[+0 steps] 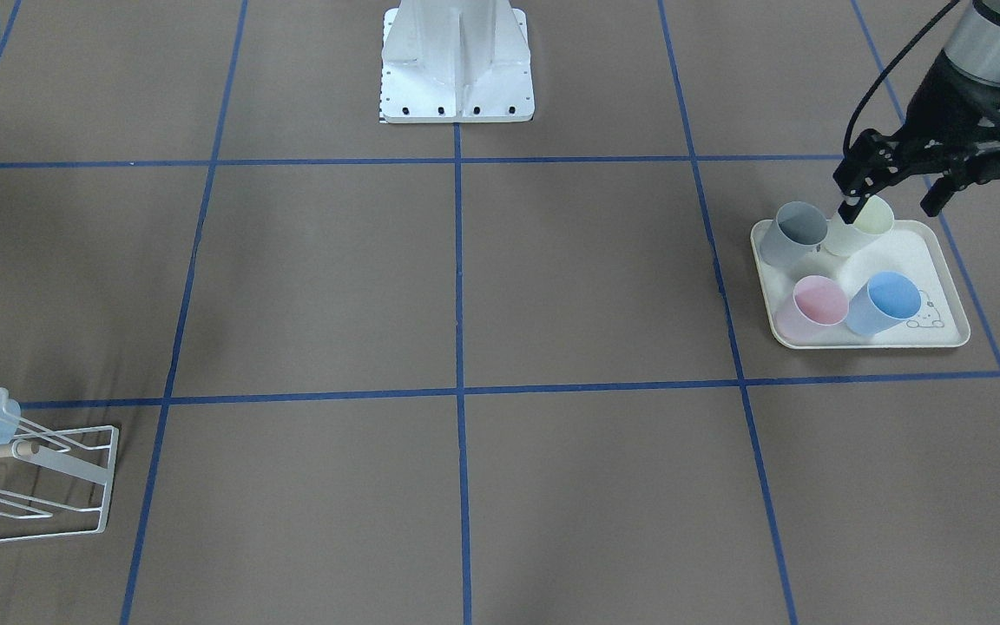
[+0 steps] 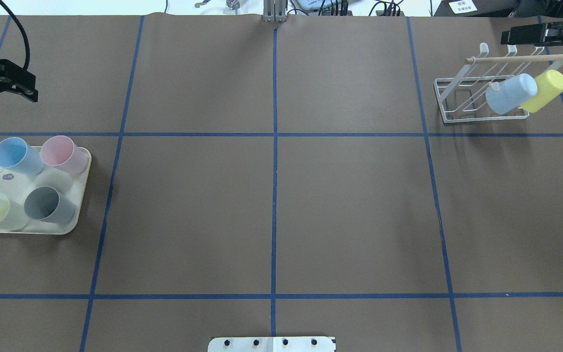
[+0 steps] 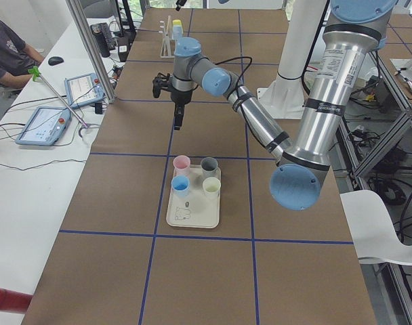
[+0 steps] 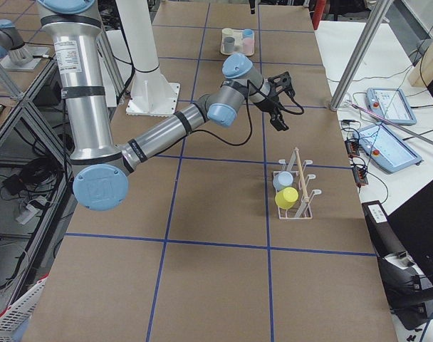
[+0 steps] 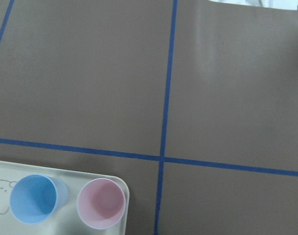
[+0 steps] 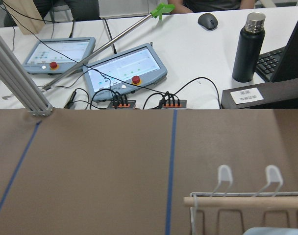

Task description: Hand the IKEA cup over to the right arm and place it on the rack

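Pick-up step: my left gripper (image 1: 892, 207), spread wide and empty, hangs over the tray (image 1: 917, 252), probably nearest the pale-green cup (image 1: 870, 219); next, descend and close; right gripper (image 2: 508, 36) open.

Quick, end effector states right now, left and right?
Left end effector: open, holding nothing.
Right end effector: open, holding nothing.
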### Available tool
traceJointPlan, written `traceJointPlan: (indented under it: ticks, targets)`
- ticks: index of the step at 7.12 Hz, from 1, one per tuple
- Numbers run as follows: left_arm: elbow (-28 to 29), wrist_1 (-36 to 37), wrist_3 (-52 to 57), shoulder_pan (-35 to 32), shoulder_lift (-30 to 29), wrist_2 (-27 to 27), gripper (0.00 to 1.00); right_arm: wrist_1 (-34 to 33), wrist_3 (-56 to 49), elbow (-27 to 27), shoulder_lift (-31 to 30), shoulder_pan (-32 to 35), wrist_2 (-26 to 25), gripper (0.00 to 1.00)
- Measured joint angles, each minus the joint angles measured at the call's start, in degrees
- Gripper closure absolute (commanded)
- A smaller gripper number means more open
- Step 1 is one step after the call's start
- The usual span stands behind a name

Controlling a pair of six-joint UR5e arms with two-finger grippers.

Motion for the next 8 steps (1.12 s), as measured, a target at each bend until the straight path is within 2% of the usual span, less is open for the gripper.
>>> traceJointPlan:
  ticks: [1, 3, 6, 8]
  targets:
    - [2.93, -0.32, 4.52, -1.61, 1.49, -2.78, 0.00, -0.16, 5.65, 0.36, 2.14, -1.03, 1.97, 0.00]
    - [8.12, -3.73, 8.49, -2.52, 3.51, -5.04, 0.00, 0.01, 16.10, 0.45, 6.30, -5.44, 2.78, 0.00]
    - [18.55, -17.53, 9.46, -2.76, 6.17, -7.54, 0.00, 0.10, 26.04, 0.13, 10.65, -12.03, -0.14, 0.00]
    - [24.10, -23.34, 10.36, -2.74, 7.19, -7.74, 0.01, 0.15, 29.98, -0.10, 12.62, -14.91, -1.49, 0.00]
